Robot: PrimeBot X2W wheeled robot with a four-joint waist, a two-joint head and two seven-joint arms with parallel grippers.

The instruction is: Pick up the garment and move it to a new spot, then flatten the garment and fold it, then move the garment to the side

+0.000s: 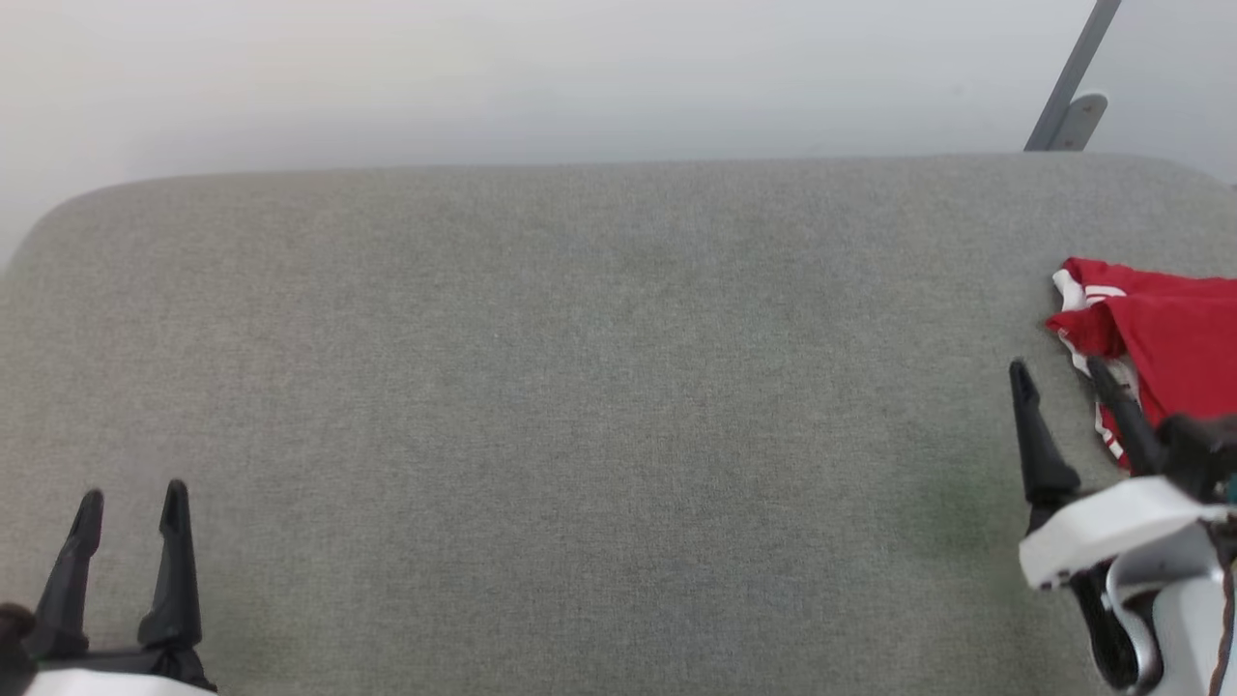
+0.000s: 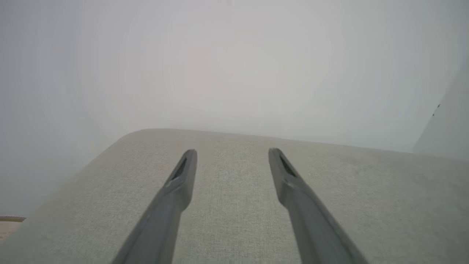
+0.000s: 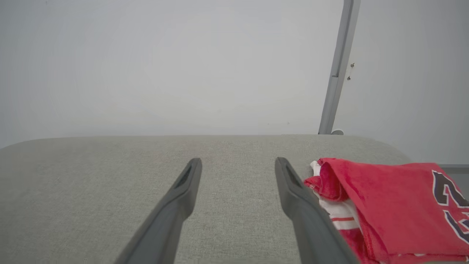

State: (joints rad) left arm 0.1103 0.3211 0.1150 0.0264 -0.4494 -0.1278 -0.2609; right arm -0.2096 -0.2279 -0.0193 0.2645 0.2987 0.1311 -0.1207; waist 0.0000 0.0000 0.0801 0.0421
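Note:
The garment [image 1: 1165, 338] is a red shirt with white striped trim, lying folded at the right edge of the grey cushioned surface [image 1: 580, 387]. The right wrist view shows the garment [image 3: 388, 205] with black white-outlined lettering on its right part. My right gripper [image 1: 1058, 372] is open, with its right finger beside the garment's left edge and nothing between the fingers; in its own view the right gripper [image 3: 238, 163] stands over bare fabric. My left gripper [image 1: 130, 498] is open at the lower left, far from the garment, and in its own view the left gripper [image 2: 232, 154] holds nothing.
A pale wall [image 1: 580, 77] rises behind the surface's far edge. A grey metal post [image 1: 1068, 87] leans at the back right, seen also as the post [image 3: 339, 66] in the right wrist view. The surface has rounded corners.

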